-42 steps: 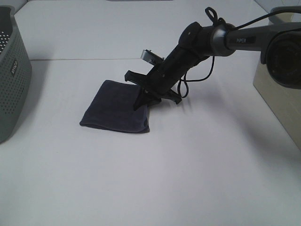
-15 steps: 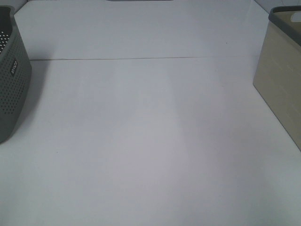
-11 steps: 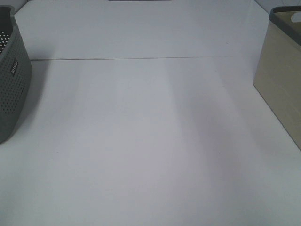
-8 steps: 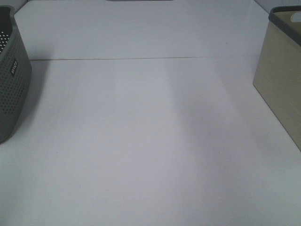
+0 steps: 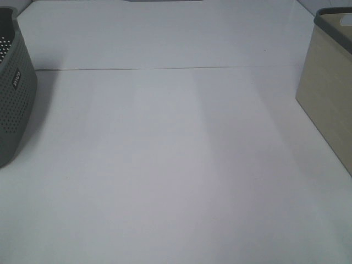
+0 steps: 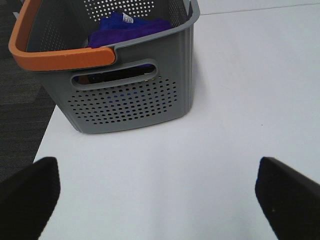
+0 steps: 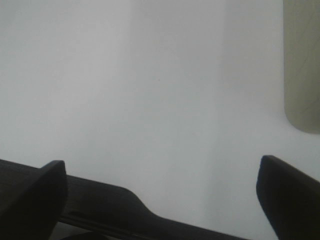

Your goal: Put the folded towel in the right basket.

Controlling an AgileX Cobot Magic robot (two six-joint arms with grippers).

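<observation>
Inside grey basket [image 6: 130, 75]: purple cloth [image 6: 127, 27], left-wrist only | both tools spread

Surface [image 5: 176, 165]: plain white. Left basket [image 6: 130, 90]: grey, perforated with dot holes, orange handle [image 6: 60, 56]; blue-purple cloth [image 6: 131, 26] inside. Right basket [image 5: 329, 104]: beige, dark grey rim. Fingers [image 6: 287, 195]: black.
</observation>
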